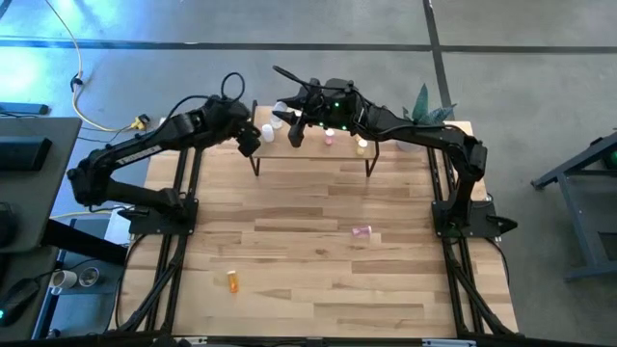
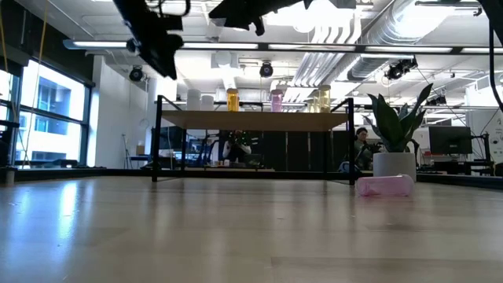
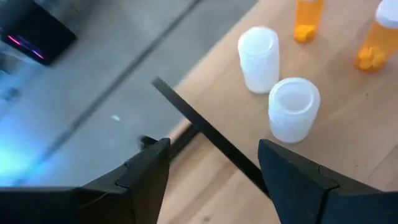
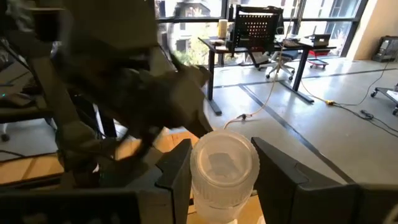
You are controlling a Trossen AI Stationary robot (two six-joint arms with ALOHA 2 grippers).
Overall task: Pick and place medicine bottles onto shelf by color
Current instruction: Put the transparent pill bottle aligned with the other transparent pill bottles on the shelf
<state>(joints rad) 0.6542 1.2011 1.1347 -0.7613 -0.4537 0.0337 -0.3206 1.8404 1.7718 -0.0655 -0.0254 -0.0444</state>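
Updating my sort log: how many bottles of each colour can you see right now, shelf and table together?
White or clear bottles: 3
Orange bottles: 3
Pink bottles: 2
Yellow bottles: at least 1
Total: at least 9

Bottles upright on shelf [image 1: 313, 159]; pink bottle [image 1: 361, 231] and orange bottle [image 1: 232, 280] lie on tabletop.

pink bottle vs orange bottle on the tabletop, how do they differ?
The pink bottle lies on the right half of the table, nearer the shelf; the orange bottle sits on the left half, nearer the front edge. Pink lies across the table, orange lengthwise. Both are off the shelf, clear of either gripper.
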